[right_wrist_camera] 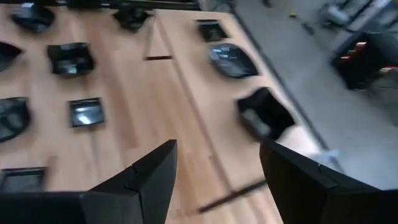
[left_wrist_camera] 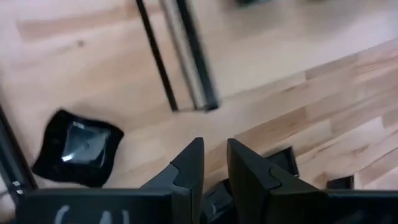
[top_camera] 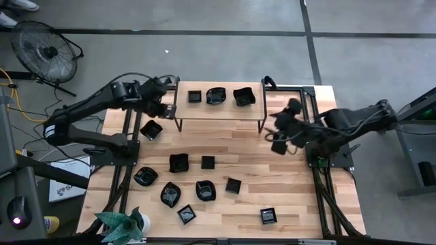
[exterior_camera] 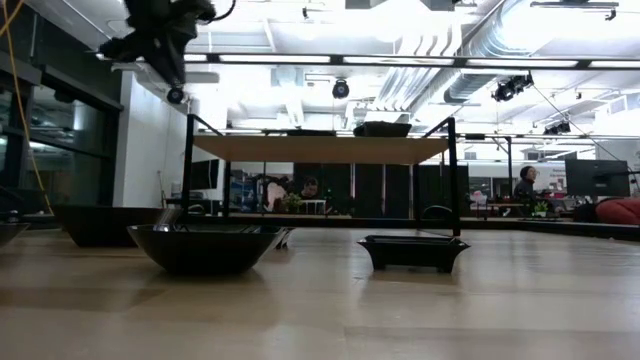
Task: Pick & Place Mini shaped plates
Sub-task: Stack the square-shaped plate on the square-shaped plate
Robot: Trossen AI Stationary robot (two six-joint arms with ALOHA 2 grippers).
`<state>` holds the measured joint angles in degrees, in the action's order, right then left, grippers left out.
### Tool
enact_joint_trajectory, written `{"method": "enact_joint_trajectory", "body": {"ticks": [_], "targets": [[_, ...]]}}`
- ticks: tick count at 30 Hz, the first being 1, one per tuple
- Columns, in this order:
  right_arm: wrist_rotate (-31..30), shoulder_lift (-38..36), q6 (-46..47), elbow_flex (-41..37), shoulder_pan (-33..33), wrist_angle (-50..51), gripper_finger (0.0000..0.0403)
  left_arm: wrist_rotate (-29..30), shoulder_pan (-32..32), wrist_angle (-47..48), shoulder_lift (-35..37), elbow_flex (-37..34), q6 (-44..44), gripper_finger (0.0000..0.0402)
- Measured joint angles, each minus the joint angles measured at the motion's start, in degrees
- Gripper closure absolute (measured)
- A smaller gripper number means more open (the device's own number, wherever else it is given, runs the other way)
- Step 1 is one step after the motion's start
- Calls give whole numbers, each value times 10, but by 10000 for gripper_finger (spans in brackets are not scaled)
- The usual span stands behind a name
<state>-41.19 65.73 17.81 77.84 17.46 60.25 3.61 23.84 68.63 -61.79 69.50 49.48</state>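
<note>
- Nearest the front edge of the pale plank worktop (top_camera: pixel 286 177), glossy black mini shaped plates (top_camera: pixel 204 189) lie scattered: a small square one (top_camera: pixel 268 216) on the right, rounder and wavy-rimmed ones in the middle, and a green plant (top_camera: pixel 122 224) at the front left corner.
- Mid-worktop, a wavy-edged plate (top_camera: pixel 151 129) sits alone on the left, just beside the shelf's near left leg.
- The left claw (left_wrist_camera: pixel 214 171) hangs high above that spot, fingers close together with only a slit between them and nothing in it.
- The right claw (right_wrist_camera: pixel 217 165) hovers off the shelf's right end, fingers spread wide, empty.
- Farthest back, three plates rest on the thin raised shelf (top_camera: pixel 221 109), a square, a roundish and a crumpled-looking one.
- The risks, as judged from here: a descending arm clipping the slim dark shelf legs, or shiny curved rims slipping from a pinch.
</note>
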Motion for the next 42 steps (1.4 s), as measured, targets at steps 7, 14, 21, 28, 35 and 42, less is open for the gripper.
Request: {"method": "enact_joint_trajectory", "body": {"ticks": [7,14,21,28,35,42], "targets": [[-76,-59,37,0,-21,53,178,-31,1,-19,64,-123,18,335],[-84,-95,62,1,-62,52,178,-42,1,-11,46,-179,3,335],[-72,-105,63,1,-108,51,178,-5,1,-10,-35,-200,-22,335],[-54,-104,64,1,-138,51,178,24,1,-14,-124,-202,-63,335],[-52,-104,44,1,-154,51,178,18,-8,-14,-161,-202,-92,334],[-20,-106,-3,1,-181,51,178,19,-79,-21,-161,-202,-29,334]]}}
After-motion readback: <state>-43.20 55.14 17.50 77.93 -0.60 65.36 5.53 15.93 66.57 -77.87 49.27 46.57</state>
